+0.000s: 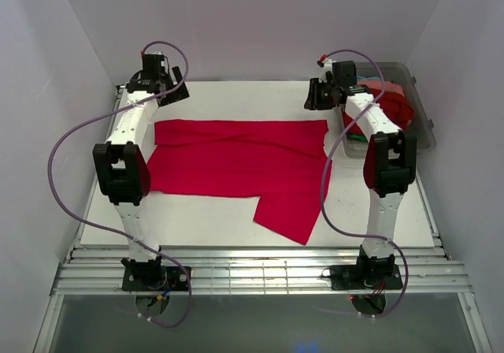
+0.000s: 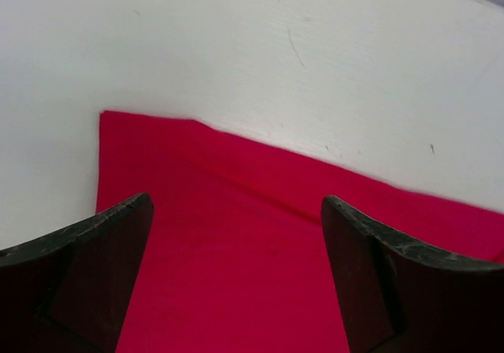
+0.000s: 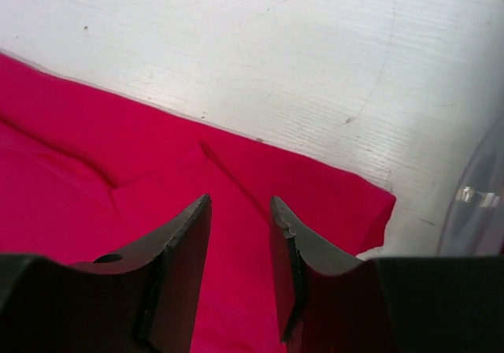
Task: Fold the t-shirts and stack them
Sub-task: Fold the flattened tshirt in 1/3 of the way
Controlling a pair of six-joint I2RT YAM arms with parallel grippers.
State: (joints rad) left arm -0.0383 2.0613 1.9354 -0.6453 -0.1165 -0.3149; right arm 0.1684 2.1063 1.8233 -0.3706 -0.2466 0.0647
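Observation:
A red t-shirt (image 1: 236, 160) lies spread on the white table, partly folded, with one part hanging toward the front at the right (image 1: 287, 211). My left gripper (image 1: 175, 85) hovers above the shirt's far left corner (image 2: 118, 124); it is open and empty, red cloth (image 2: 236, 274) showing between its fingers. My right gripper (image 1: 315, 97) hovers above the shirt's far right corner (image 3: 378, 203); its jaws stand a small gap apart with nothing between them, red cloth (image 3: 236, 235) below.
A clear plastic bin (image 1: 421, 117) at the back right holds more clothes, red and teal (image 1: 386, 97). Its rim shows in the right wrist view (image 3: 480, 187). White walls enclose the table on three sides. The metal rail (image 1: 260, 274) runs along the front.

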